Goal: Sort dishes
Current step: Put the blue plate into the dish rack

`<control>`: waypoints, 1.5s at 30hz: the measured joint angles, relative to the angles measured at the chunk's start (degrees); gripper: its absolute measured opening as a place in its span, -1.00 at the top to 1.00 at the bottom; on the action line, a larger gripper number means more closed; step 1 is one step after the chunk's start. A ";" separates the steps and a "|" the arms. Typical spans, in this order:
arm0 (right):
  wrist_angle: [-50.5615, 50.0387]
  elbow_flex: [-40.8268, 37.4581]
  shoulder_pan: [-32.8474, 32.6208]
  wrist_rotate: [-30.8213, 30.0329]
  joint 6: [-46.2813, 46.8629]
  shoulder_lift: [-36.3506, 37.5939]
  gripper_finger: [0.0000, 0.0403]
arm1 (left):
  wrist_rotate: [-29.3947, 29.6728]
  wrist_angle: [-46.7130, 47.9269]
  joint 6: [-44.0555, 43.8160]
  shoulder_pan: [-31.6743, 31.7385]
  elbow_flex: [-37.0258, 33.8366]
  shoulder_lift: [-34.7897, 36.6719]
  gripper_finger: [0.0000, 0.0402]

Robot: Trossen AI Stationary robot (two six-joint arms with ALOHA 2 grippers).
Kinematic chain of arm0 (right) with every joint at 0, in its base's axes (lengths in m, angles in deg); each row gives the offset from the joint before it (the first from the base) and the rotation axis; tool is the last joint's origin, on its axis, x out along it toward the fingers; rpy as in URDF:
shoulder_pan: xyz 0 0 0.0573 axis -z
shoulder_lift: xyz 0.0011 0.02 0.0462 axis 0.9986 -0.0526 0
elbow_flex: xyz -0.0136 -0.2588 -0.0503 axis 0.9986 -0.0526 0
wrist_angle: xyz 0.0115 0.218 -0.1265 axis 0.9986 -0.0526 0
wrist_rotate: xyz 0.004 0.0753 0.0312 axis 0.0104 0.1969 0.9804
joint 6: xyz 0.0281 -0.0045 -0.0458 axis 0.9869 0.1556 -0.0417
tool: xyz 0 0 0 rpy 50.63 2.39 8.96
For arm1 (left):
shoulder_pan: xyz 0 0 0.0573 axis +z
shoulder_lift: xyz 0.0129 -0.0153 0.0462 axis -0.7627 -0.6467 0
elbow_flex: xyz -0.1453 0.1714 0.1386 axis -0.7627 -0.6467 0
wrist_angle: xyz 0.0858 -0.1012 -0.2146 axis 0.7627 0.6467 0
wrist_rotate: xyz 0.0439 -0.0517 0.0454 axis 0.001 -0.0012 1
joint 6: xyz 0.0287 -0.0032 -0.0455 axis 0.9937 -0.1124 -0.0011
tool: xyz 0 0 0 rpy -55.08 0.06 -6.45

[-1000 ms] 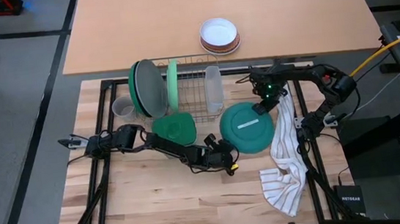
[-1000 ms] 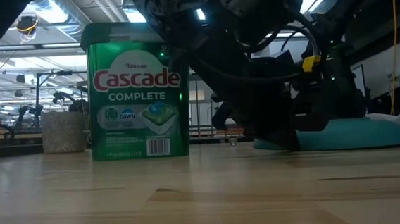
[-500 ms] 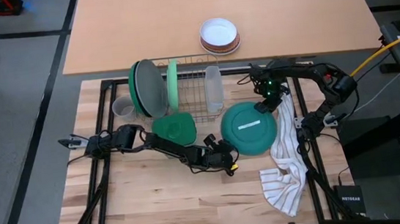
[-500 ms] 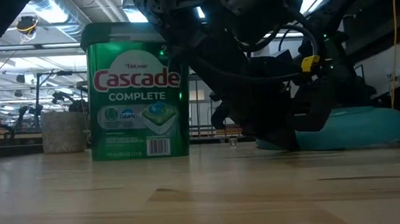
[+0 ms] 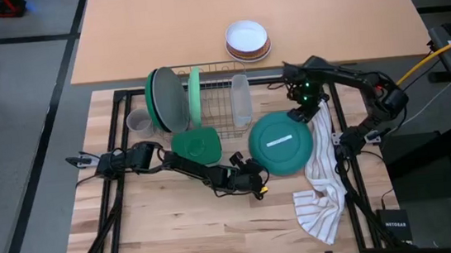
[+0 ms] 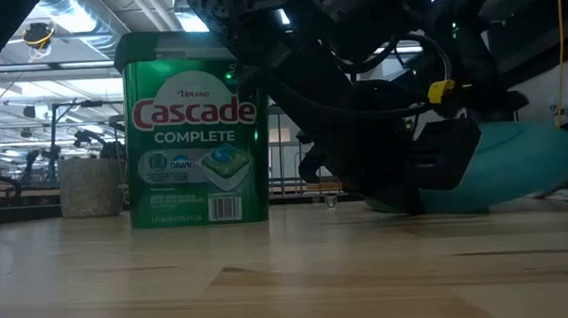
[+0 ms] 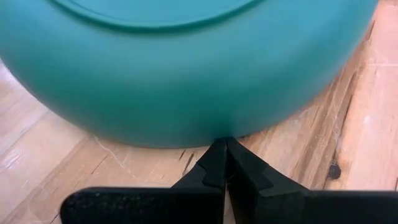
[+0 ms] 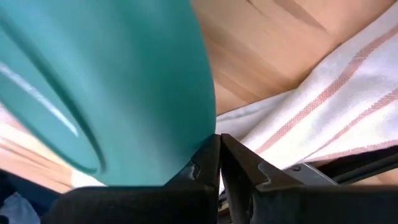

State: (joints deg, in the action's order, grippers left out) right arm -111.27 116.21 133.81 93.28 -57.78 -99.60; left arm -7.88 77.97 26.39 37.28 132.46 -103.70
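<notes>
Even overhead light across the bench (image 5: 177, 222), soft short shadows, low view backlit by bright ceiling lamps (image 6: 89, 17), arms in silhouette, near boards blurred, wrist views sharp, teal plate (image 7: 186, 68) faintly glossy.

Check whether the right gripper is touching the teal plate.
Touching. The right wrist view shows the right gripper shut on the rim of the teal plate, the plate tilted up off the striped towel.

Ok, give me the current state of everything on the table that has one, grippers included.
teal plate: upside down, far edge tilted up off the table
right gripper: shut on teal plate rim
left gripper: shut, tips at the plate's near edge, holding nothing
dark green plate: upright in rack
grey plate: upright in rack
light green plate: upright in rack
striped towel: crumpled
</notes>
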 joint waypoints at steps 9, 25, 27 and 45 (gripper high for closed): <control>-4.68 3.49 0.00 5.36 0.33 3.90 0.91 | -0.13 0.01 0.00 -0.02 0.00 -0.07 0.99; -8.96 3.54 0.00 14.62 0.68 8.66 0.91 | -0.26 0.07 0.07 -0.07 -0.04 -0.09 0.99; -8.90 3.54 0.00 15.36 0.68 9.46 0.91 | -0.28 0.07 0.09 -0.07 -0.04 -0.09 0.99; -7.65 3.51 -0.04 27.65 0.61 17.51 0.91 | -0.24 -0.15 0.20 -0.08 -0.07 -0.09 0.99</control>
State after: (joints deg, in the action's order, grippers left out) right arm -118.92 119.72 133.77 120.93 -57.17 -82.08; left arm -8.12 77.82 26.59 37.20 132.40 -103.79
